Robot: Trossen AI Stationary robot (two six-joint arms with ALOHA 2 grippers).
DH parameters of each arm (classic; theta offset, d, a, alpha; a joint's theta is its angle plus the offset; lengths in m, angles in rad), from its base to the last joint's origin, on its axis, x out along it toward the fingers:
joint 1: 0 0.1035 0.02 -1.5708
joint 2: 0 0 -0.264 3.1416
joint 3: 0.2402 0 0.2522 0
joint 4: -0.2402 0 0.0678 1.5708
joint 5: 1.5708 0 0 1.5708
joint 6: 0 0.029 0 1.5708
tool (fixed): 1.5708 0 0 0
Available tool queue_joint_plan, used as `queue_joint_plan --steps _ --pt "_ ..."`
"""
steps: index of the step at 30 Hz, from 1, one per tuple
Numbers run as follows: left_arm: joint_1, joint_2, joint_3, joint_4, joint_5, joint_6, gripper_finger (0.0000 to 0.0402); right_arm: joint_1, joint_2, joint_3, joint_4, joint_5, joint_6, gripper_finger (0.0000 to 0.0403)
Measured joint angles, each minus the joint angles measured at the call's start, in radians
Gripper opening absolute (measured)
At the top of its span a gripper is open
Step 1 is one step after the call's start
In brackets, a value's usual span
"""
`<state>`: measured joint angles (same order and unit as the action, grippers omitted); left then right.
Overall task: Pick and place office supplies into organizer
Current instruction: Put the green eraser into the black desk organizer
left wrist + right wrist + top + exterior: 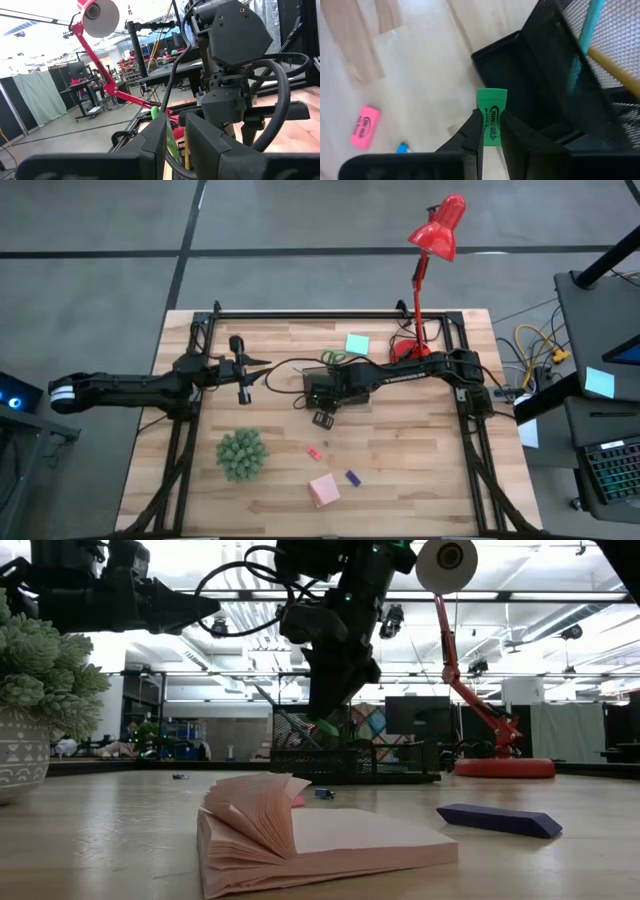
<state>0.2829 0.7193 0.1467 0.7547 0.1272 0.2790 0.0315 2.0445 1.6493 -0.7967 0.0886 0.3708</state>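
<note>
My right gripper hangs over the middle of the table, shut on a green eraser, beside the black mesh organizer. In the low view the eraser shows in front of the organizer. A teal pen, a yellow pencil and green-handled scissors stand in the organizer. A pink eraser, a blue eraser, a pink pad and a teal pad lie on the table. My left gripper waits slightly open above the table's left part. My right gripper pinches the green eraser's two narrow side edges near one end between its two fingers. The fingers come steeply from above, slanting down. The eraser sticks out beyond the fingertips, lifted clear of the table and the organizer.
A green spiky plant ball in a pot sits at the near left. The red desk lamp stands at the far right, its base behind the organizer. A small blue item lies by the pink eraser. A black frame rims the table.
</note>
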Motion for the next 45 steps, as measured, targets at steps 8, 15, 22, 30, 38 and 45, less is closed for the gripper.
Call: queue_joint_plan --steps 8,15,22,30,38,45 --pt "0.0 0.0 0.0 0.0 0.0 0.0 0.0059 0.0 0.0 0.0 0.0 0.098 -0.108 0.0043" --pt "0.0 0.0 0.0 0.0 0.0 0.0 0.0059 0.0 0.001 -0.001 0.0 0.15 -0.215 0.0043" --pt "0.0 0.0 0.0 0.0 0.0 0.0 0.0059 0.0 0.002 -0.015 -0.001 0.15 -0.287 0.0043" --pt "0.0 0.0 0.0 0.0 0.0 0.0 0.0059 0.0 0.003 -0.036 0.007 0.178 -0.311 0.0043" --pt "0.0 0.0 0.0 0.0 0.0 0.0 0.0059 0.0 0.003 -0.036 0.036 0.177 -0.386 0.0043" --pt "0.0 0.0 0.0 0.0 0.0 0.0 0.0059 0.0 0.003 -0.036 0.037 0.175 -0.41 0.0044"
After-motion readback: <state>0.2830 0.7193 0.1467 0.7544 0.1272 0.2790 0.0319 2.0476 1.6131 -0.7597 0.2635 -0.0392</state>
